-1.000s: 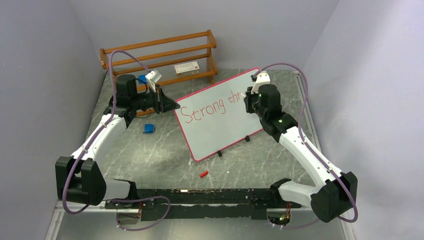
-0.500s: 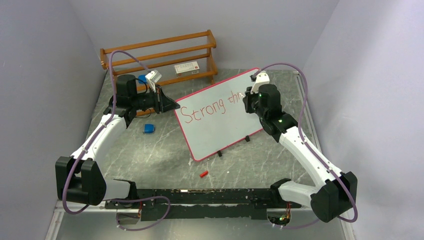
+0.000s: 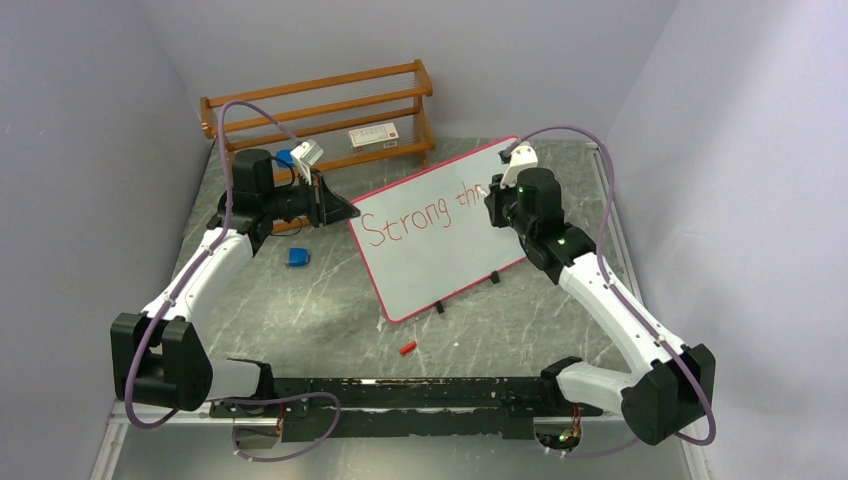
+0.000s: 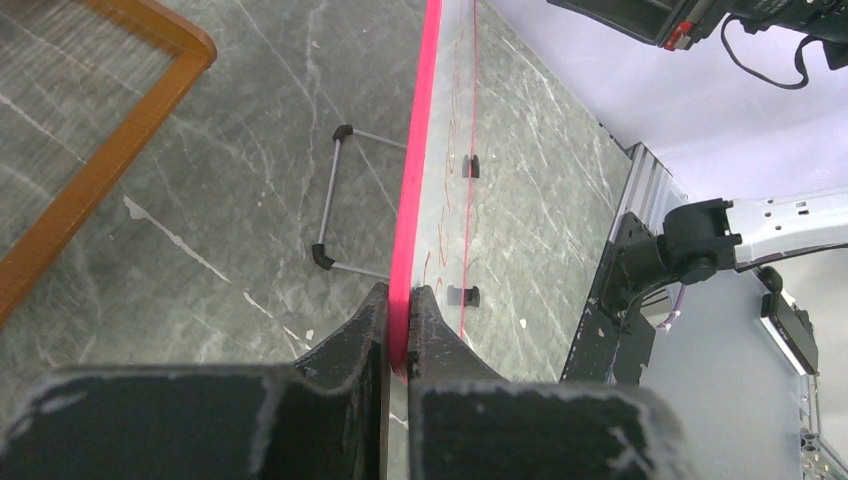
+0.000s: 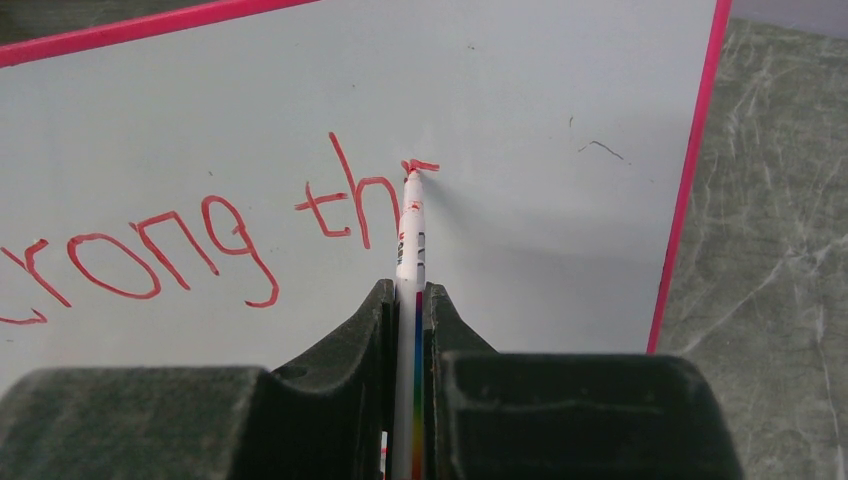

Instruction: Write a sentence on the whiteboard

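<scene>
Probably whiteboard [image 3: 430,262] light, stiff, tippy: left end effector [image 4: 400,302] clamps its rim [image 4: 415,150]; right end effector [image 5: 408,292] pinches marker [image 5: 410,232] barrel.

All I can read is the red handwriting [image 3: 405,222] on the whiteboard [image 3: 430,275]: "Strong th", slanting up toward 2 o'clock in my overhead view. My right wrist view shows "rong th" and an unfinished stroke at the tip of the marker [image 5: 409,250], at 3 o'clock of the "h". The print on the marker's barrel is too small to read. So is the label on the small box [image 3: 373,137] on the wooden rack [image 3: 320,95], at 11 o'clock from the board.
</scene>
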### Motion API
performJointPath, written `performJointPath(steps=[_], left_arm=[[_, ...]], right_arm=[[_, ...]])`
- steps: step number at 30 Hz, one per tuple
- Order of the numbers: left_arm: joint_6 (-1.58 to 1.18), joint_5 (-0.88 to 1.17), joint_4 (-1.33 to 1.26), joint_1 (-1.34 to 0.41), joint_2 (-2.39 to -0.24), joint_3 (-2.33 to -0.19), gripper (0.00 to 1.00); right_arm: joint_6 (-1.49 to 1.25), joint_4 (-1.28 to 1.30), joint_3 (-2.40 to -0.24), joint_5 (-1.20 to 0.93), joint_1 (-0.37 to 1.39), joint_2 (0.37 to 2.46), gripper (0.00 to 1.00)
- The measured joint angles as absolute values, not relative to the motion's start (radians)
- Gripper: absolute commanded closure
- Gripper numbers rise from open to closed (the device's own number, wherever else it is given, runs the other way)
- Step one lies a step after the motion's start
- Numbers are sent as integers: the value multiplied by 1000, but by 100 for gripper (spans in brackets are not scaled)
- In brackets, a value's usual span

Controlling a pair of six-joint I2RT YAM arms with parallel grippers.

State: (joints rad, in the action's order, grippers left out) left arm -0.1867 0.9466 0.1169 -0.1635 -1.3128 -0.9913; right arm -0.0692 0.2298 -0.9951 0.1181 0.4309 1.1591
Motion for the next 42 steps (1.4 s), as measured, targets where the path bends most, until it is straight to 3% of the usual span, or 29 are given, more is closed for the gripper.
performJointPath(steps=[42], left_arm=[[-187,947,117,-163,-1313,-992,95]], right_arm=[[-70,237,-994,119,395,1164,100]])
